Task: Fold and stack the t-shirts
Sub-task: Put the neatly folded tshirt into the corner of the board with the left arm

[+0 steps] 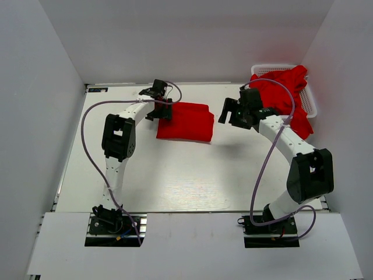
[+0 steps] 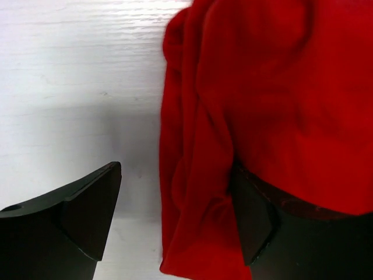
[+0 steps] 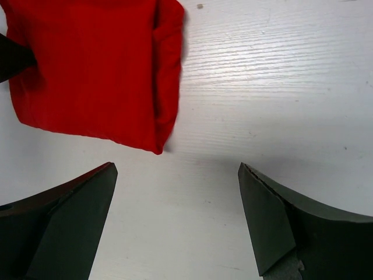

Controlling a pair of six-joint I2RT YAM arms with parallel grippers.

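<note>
One red t-shirt (image 1: 185,121) lies folded into a flat rectangle at the table's far middle. My left gripper (image 1: 162,111) is at its left edge. In the left wrist view the gripper (image 2: 176,170) is open with the shirt's folded edge (image 2: 198,175) between the jaws, and the right finger lies over the cloth. My right gripper (image 1: 228,114) is open and empty just right of the shirt. In the right wrist view the gripper (image 3: 178,169) is over bare table, with the folded shirt (image 3: 93,70) ahead to the left. More red t-shirts (image 1: 284,92) are heaped in the basket.
The white lattice basket (image 1: 269,67) stands at the far right corner, against the right wall, with cloth spilling over its front rim. White walls close in the left, back and right sides. The white table (image 1: 175,175) stretches toward the arm bases.
</note>
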